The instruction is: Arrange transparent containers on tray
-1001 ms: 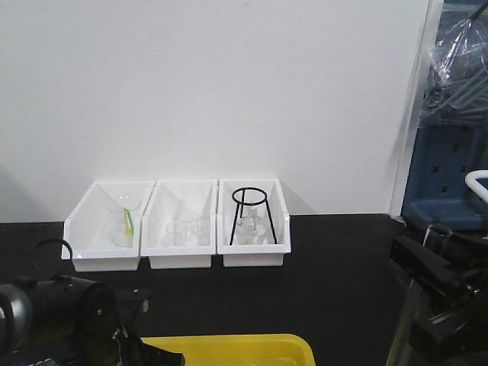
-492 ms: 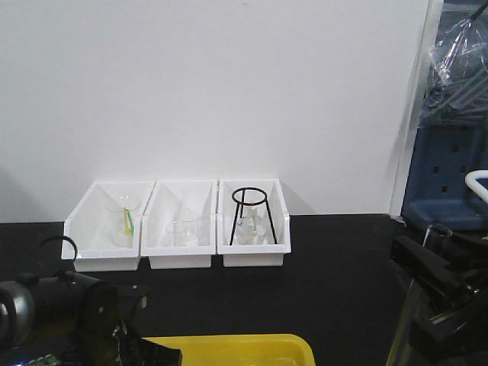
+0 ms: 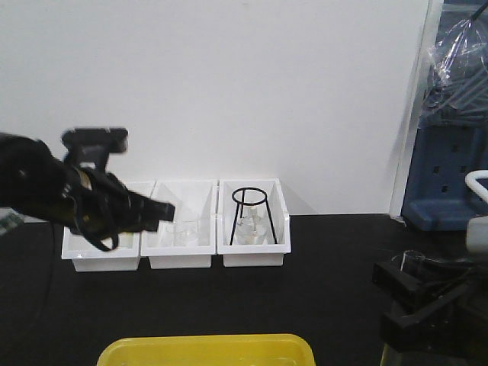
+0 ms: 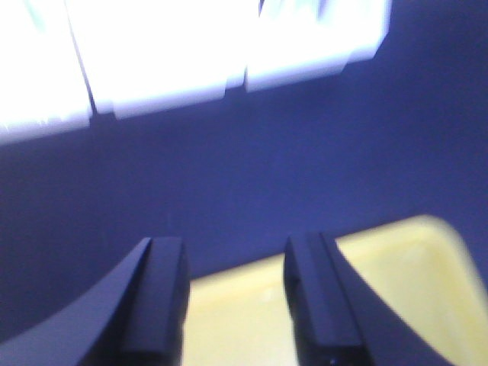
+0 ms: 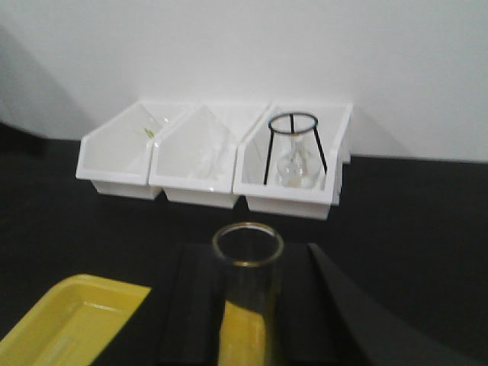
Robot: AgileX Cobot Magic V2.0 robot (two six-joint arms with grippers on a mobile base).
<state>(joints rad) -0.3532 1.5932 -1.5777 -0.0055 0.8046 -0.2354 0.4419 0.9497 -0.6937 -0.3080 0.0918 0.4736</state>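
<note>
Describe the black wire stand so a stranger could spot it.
Three white bins stand before the white wall. In the right-hand one stands the black wire stand, a ring on thin legs around a clear flask; nothing else in the bins is black.

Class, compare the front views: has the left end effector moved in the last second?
Yes. The left end effector has risen from beside the yellow tray to the level of the left white bin.

left arm [image 3: 46,191] high, left gripper [image 4: 235,255] empty, jaws apart; right gripper [image 5: 248,259] also high, tight around glass cylinder [image 5: 245,309]
</note>
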